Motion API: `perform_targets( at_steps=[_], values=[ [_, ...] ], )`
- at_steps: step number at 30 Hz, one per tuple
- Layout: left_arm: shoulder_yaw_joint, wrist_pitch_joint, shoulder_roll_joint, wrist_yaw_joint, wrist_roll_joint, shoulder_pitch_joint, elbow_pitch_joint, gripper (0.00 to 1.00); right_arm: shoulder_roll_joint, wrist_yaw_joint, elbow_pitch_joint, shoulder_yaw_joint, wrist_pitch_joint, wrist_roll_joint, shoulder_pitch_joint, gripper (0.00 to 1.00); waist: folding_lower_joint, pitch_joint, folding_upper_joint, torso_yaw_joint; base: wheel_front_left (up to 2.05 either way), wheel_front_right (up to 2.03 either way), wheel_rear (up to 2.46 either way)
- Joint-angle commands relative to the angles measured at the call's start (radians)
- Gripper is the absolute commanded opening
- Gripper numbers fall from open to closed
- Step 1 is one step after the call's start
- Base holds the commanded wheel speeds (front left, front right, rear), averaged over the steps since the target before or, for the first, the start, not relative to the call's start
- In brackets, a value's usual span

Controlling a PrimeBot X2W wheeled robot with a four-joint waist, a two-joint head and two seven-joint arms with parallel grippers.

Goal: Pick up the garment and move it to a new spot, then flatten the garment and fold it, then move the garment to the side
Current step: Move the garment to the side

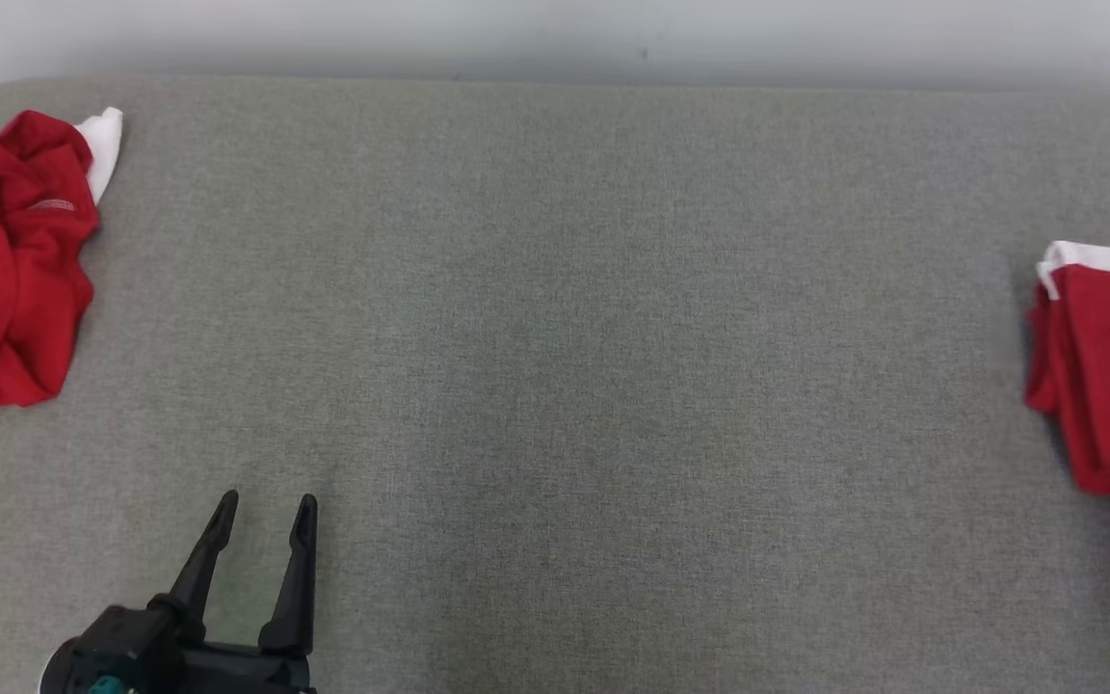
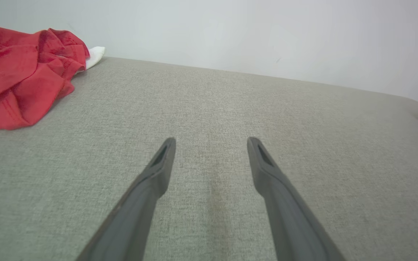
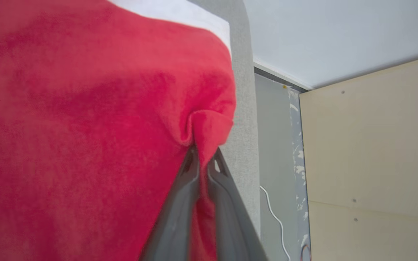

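Bright, even light, faint shadows; the close garment (image 3: 85,145) looks soft and blurred.

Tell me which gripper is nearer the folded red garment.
Right. The right gripper is shut on the folded garment; the left gripper is open, far across the grey surface.

Bare test-room setting: grey fabric-topped table (image 1: 555,337), blank white wall (image 1: 555,29), beige board panels (image 3: 376,145), loose cable (image 3: 272,214)
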Motion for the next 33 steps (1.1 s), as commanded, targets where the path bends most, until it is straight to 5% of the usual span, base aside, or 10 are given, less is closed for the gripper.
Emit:
perform_targets(
  at_steps=[1,9,20,21,22,23,24,33],
  values=[
    [-0.001,-0.004,0.005,-0.005,-0.009,-0.010,-0.003,1.00,-0.020,-0.002,-0.004,0.003,-0.018,-0.008,0.018,0.00,0.0000,0.017,-0.0001,-0.002,0.00,0.00,0.00],
    [-0.008,-0.004,0.007,-0.005,-0.009,-0.009,-0.004,1.00,-0.044,-0.002,-0.042,-0.019,-0.112,-0.032,0.043,0.00,0.0000,0.024,-0.0001,-0.018,0.00,0.00,0.00],
    [-0.023,-0.004,0.008,-0.006,-0.016,-0.022,0.002,1.00,0.003,-0.002,-0.124,-0.064,-0.120,-0.123,0.074,0.00,0.0000,0.019,-0.0001,-0.032,0.00,0.00,0.00],
    [-0.024,-0.004,0.007,-0.006,-0.018,-0.022,0.003,1.00,0.009,-0.002,-0.130,-0.061,-0.124,-0.124,0.079,0.13,0.0000,0.018,-0.0001,-0.033,0.00,0.00,0.00],
    [-0.024,-0.004,0.008,-0.006,-0.017,-0.023,0.004,1.00,0.015,-0.002,-0.135,-0.057,-0.126,-0.122,0.085,0.44,0.0000,0.016,-0.0001,-0.034,0.00,0.00,0.00],
    [-0.024,-0.004,0.008,-0.006,-0.016,-0.023,0.005,1.00,0.019,-0.002,-0.143,-0.059,-0.128,-0.120,0.087,0.87,0.0000,0.015,-0.0001,-0.035,0.00,0.00,0.00],
    [-0.025,-0.004,0.008,-0.006,-0.015,-0.023,0.005,1.00,0.018,-0.002,-0.150,-0.061,-0.129,-0.124,0.088,1.00,0.0000,0.014,-0.0001,-0.036,0.00,0.00,0.00],
    [-0.027,-0.004,0.000,0.000,-0.019,-0.007,0.009,1.00,0.067,-0.002,-0.224,-0.094,-0.103,-0.113,0.128,1.00,0.0000,-0.034,-0.0001,-0.033,0.00,0.00,0.00]
  ],
)
